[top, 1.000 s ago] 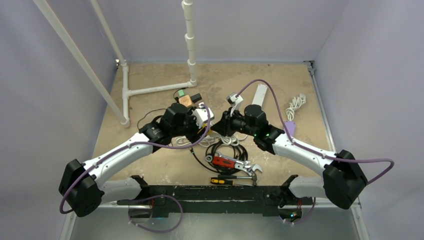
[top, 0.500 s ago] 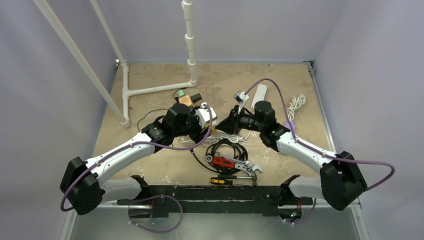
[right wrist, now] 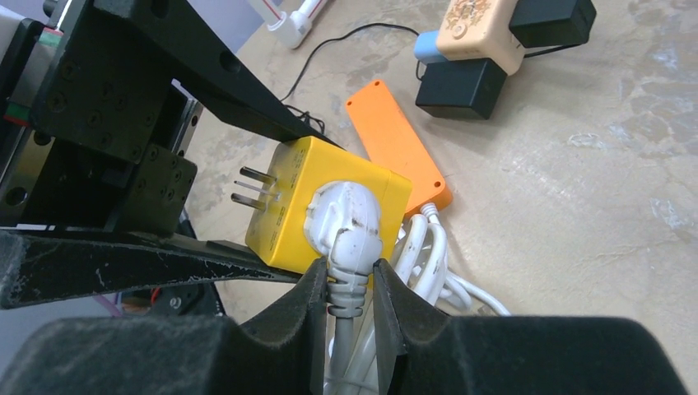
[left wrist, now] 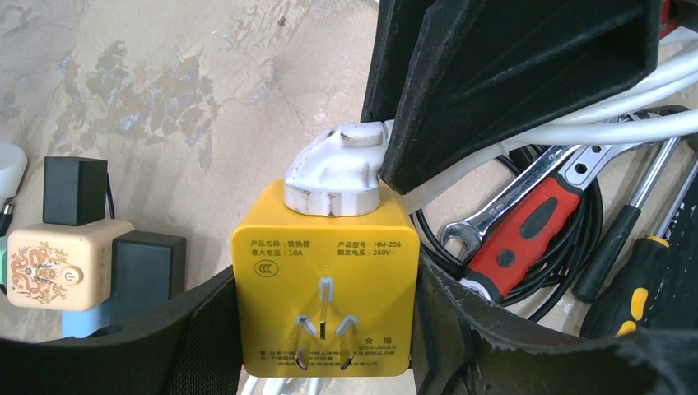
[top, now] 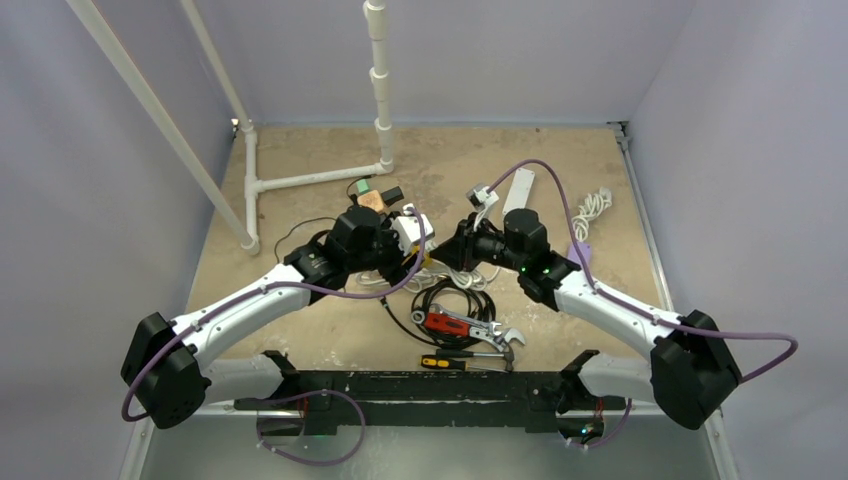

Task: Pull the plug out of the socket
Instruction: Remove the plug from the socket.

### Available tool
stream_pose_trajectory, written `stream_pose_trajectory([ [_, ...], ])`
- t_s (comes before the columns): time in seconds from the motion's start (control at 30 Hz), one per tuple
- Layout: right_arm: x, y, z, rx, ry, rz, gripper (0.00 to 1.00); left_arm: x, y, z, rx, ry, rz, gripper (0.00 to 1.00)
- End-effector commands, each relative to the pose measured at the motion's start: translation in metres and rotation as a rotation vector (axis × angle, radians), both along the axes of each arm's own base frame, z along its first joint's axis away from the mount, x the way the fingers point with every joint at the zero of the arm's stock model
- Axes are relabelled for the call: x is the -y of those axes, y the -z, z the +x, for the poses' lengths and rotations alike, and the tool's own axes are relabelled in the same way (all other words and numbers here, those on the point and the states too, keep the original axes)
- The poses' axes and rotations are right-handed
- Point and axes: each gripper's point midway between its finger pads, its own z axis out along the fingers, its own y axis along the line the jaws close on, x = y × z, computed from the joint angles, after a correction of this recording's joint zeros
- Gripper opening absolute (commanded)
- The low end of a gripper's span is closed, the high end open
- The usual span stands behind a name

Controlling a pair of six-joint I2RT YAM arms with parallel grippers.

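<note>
A yellow cube socket adapter [left wrist: 325,304] is clamped between my left gripper's [left wrist: 325,337] black pads, prongs facing the left wrist camera. A white plug [left wrist: 337,173] sits seated in a side face. In the right wrist view, my right gripper [right wrist: 350,288] is shut on the white plug [right wrist: 346,214] at its ribbed grey cable neck, right against the yellow socket [right wrist: 288,214]. In the top view both grippers, left [top: 405,243] and right [top: 452,250], meet at the table's middle.
An orange power strip [right wrist: 395,144] lies behind the socket. A beige cube adapter with black plugs [right wrist: 481,29] is further back. A red-handled wrench [top: 455,325], a screwdriver [top: 450,360] and a black cable coil [top: 450,295] lie nearer the bases. White pipes [top: 300,180] stand at back left.
My right arm has shifted a little to the right. My left arm has hardly moved.
</note>
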Motion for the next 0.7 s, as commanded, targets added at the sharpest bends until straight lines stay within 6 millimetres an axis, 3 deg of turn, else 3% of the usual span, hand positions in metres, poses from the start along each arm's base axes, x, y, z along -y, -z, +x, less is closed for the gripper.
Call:
stream_pose_trajectory([
  [0.0, -0.017, -0.060, -0.009, 0.085, -0.001, 0.130, 0.00, -0.002, -0.013, 0.017, 0.025, -0.071, -0.017, 0.00],
  [0.33, -0.015, -0.065, -0.005, 0.098, 0.031, 0.110, 0.00, -0.004, -0.016, 0.015, 0.035, -0.069, -0.020, 0.00],
  [0.5, 0.002, -0.056, 0.005, 0.111, -0.011, 0.111, 0.00, -0.004, -0.015, 0.015, 0.037, -0.069, -0.017, 0.00],
  [0.67, 0.004, -0.045, -0.003, 0.107, -0.106, 0.117, 0.00, -0.005, -0.008, 0.017, 0.032, -0.073, 0.000, 0.00],
])
